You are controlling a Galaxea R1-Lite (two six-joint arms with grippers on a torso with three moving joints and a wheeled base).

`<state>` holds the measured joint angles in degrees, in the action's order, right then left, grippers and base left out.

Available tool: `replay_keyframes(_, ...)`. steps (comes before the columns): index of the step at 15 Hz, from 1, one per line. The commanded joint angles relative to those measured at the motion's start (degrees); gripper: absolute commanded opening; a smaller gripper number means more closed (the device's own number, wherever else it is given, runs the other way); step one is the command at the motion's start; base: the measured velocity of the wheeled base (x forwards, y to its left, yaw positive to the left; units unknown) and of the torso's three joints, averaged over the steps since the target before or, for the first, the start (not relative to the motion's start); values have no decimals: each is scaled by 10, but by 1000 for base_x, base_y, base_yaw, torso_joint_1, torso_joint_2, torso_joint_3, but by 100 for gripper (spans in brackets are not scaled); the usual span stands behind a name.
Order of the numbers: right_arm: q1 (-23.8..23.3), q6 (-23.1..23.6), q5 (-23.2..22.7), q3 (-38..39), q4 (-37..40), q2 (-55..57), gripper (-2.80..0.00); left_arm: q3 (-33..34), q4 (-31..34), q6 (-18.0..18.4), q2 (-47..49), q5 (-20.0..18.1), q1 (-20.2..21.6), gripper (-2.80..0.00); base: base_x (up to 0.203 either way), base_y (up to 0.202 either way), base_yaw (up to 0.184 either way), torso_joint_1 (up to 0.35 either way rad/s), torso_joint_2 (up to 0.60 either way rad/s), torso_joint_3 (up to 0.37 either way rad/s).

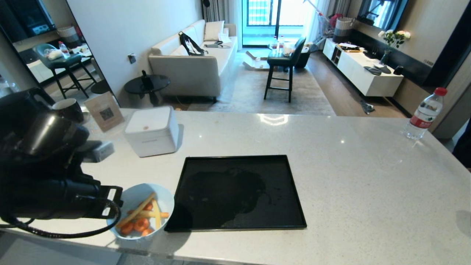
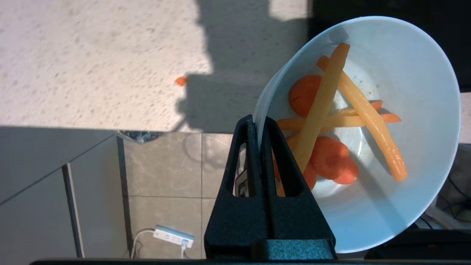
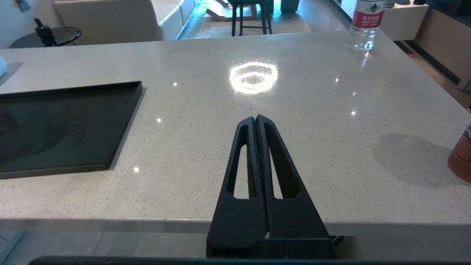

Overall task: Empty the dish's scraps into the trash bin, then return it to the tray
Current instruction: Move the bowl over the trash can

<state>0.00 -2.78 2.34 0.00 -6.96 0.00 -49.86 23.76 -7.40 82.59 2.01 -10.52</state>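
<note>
- The left gripper (image 2: 257, 127) is clenched on the rim of the dish (image 2: 415, 121), one finger inside the wall and one outside, pinching only a thin edge.
- Judged risk: with so small a bite on a smooth rim, the bowl could pivot or slip out if the wrist rolls quickly, dropping it onto the floor tiles seen below it in the left wrist view.
- The scraps (image 2: 331, 125), carrot rounds and pale sticks, lie loose in the tilted bowl; an early tilt would likely spill them on the countertop (image 1: 331, 147) or the floor rather than into the trash bin, which shows in none of the views.
- An orange crumb (image 2: 180, 80) already lies on the stone.
- In the head view the dish (image 1: 162, 198) hangs at the counter's near edge, at about 9 o'clock from the tray (image 1: 294, 191), just beside it and off it.
- The left arm reaches in from the 9 o'clock side, forearm roughly level, its cable looping under it.
- The right gripper (image 3: 255, 121) hovers parked over the counter edge, pressed together and holding nothing.
</note>
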Motion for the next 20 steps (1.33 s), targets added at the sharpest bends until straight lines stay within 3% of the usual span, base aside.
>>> replay_keyframes(1, 0, 0, 0, 0, -1, 0, -280, 21, 1, -1, -37, 0, 32, -280, 0, 0, 0, 0, 0, 0)
replay_keyframes(8, 0, 0, 0, 0, -1, 0, -280, 104, 3, -1, -148, 1, 128, -280, 0, 0, 0, 0, 0, 0)
replay_keyframes(14, 0, 0, 0, 0, -1, 0, -280, 126, 43, -1, -198, -1, 167, -280, 0, 0, 0, 0, 0, 0)
replay_keyframes(20, 0, 0, 0, 0, -1, 0, -280, 125, 62, -1, -216, -54, 197, -280, 0, 0, 0, 0, 0, 0)
